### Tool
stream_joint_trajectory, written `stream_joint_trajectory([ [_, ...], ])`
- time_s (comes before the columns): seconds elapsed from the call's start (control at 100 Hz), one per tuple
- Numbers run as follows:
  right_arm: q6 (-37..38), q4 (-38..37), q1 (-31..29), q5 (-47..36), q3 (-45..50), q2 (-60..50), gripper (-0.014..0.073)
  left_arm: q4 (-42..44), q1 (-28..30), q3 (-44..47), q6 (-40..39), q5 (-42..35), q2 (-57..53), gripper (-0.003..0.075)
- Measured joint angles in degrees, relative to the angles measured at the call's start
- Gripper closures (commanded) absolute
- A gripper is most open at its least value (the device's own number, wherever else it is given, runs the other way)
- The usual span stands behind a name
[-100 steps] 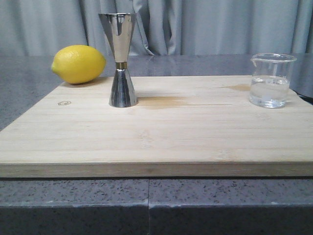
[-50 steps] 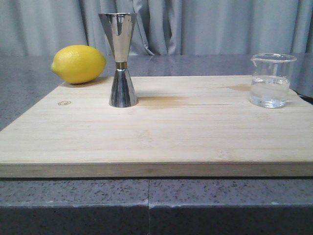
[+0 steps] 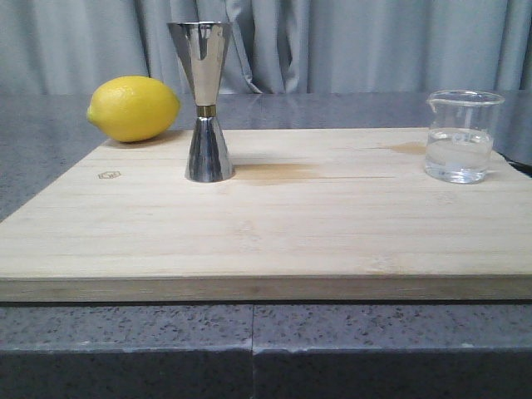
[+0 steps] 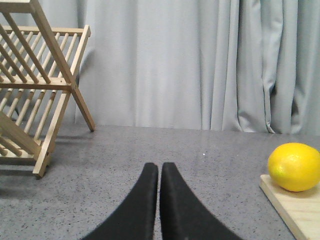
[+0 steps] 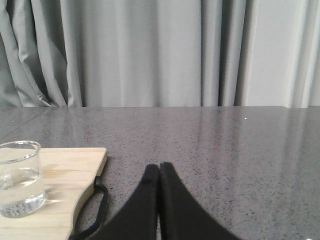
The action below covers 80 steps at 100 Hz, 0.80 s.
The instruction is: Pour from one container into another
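Note:
A small clear glass beaker (image 3: 460, 137) with liquid in its lower part stands upright at the right end of the wooden board (image 3: 274, 241); the right wrist view also shows the beaker (image 5: 20, 178). The steel hourglass jigger (image 3: 204, 100) with a gold band stands upright on the board's left half. Neither arm appears in the front view. My left gripper (image 4: 159, 167) is shut with nothing in it, low over the grey counter left of the board. My right gripper (image 5: 159, 166) is shut and empty, over the counter right of the board's corner.
A yellow lemon (image 3: 133, 109) rests at the board's far left corner, and the left wrist view shows the lemon (image 4: 294, 167) too. A wooden dish rack (image 4: 35, 90) stands on the counter further left. A black loop (image 5: 95, 210) hangs at the board's right edge. Grey curtains (image 3: 349, 46) close the back.

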Motion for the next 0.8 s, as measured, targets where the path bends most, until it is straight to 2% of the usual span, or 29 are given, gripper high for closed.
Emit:
stream_joint_trajectory([
  [0.14, 0.00, 0.00, 0.00, 7.48, -5.13, 0.00, 0.0666, -2.21, 0.00, -3.70, 0.00, 4.59, 0.00, 0.0739],
  [0.26, 0.00, 0.00, 0.00, 14.73, -11.57, 0.51, 0.0666, -2.42, 0.00, -11.73, 0.00, 12.01, 0.69, 0.0739],
  [0.42, 0.00, 0.00, 0.00, 22.02, -19.68, 5.72, 0.0665, 0.02, 0.00, -21.71, 0.00, 21.09, 7.57, 0.0739],
  [0.6, 0.00, 0.00, 0.00, 25.24, -27.08, 12.20, 0.0666, 1.73, 0.00, -31.17, 0.00, 27.89, 16.97, 0.0739],
  [0.8, -0.03, 0.00, 0.00, 25.02, -29.81, 14.96, 0.0666, 1.87, 0.00, -33.79, 0.00, 28.33, 21.33, 0.0739],
])
